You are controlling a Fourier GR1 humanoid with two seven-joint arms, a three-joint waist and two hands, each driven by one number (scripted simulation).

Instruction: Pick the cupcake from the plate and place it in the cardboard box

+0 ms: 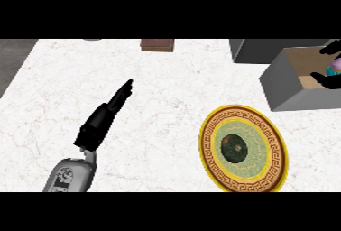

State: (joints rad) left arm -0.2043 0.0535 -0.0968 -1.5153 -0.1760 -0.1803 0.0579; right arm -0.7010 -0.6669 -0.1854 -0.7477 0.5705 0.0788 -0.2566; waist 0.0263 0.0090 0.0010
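Note:
The cupcake (335,66), with pale purple frosting and a teal wrapper, shows at the view's right edge above the open cardboard box (288,86), which has grey outer walls and a brown inside. My right hand (324,80) is curled round it, black fingers above and below; most of the hand is cut off by the edge. The round plate (244,149), with a gold patterned rim and a dark centre, lies in front of the box with nothing on it. My left hand (104,115) rests open at the left, fingers straight.
A grey container (256,49) stands behind the box. A brown block (158,44) sits at the counter's back edge. The counter's left edge (20,67) borders dark floor.

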